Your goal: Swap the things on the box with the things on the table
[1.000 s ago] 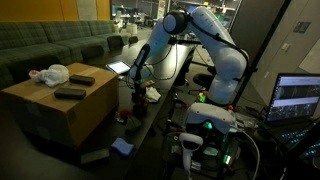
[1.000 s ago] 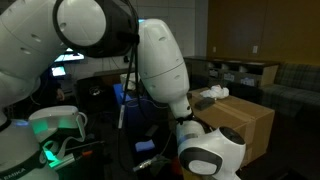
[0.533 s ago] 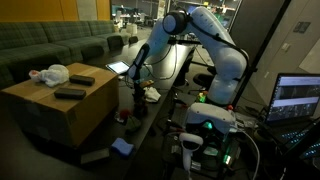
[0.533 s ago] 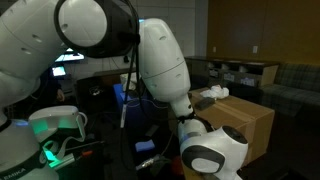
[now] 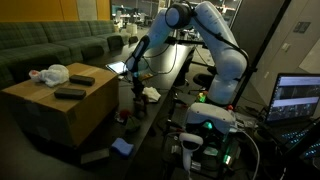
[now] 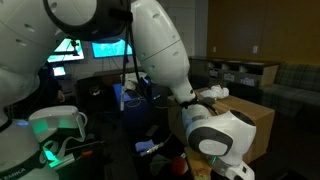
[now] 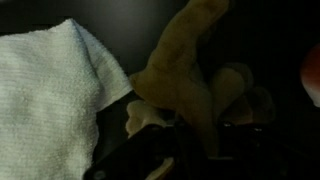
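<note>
A green sofa [image 5: 55, 45] ran along the far left. At the right, a laptop screen [image 5: 297, 98] glowed. A small blue object [image 5: 122, 147] lay on the table, near. In an exterior view, lit monitors [image 6: 95, 48] stood far left, with a green-glowing unit [image 6: 55, 125] nearer.

I count one cardboard box [image 5: 60, 120]. On its top lie two flat dark slabs, the far slab [image 5: 80, 79] and the near slab [image 5: 68, 93], and one crumpled white bag [image 5: 48, 74] at ten o'clock from them. In my wrist view there is one white towel [image 7: 40, 95] at nine o'clock and one tan soft toy [image 7: 185, 70] at one o'clock.
</note>
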### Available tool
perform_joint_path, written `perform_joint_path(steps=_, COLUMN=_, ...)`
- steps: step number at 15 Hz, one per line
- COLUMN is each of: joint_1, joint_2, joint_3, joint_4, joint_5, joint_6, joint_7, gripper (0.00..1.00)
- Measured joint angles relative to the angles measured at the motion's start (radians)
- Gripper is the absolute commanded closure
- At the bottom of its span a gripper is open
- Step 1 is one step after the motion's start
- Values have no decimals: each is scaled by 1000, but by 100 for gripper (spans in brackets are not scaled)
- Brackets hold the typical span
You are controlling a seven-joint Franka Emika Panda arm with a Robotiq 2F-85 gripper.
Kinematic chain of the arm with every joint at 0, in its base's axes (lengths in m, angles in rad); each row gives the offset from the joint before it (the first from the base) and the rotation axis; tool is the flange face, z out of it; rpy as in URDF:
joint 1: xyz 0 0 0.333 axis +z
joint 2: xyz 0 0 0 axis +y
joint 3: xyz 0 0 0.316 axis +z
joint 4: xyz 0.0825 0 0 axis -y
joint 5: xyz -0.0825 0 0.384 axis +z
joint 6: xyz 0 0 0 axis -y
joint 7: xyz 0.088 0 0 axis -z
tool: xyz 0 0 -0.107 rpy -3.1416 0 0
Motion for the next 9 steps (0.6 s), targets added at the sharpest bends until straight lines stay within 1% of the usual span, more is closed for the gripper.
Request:
perform_joint_path(steps=4, joint_1=38, joint_2=-100, joint_3=-27, joint_4=-22, joint_5=-3, joint_6=-35, joint_7=11, gripper=95)
perform_joint_path(steps=9, joint_1=106, joint_2=-247, joint_3=-59, joint_4=-43, joint_5=-31, joint_6=-56, joint_7=70, gripper=95)
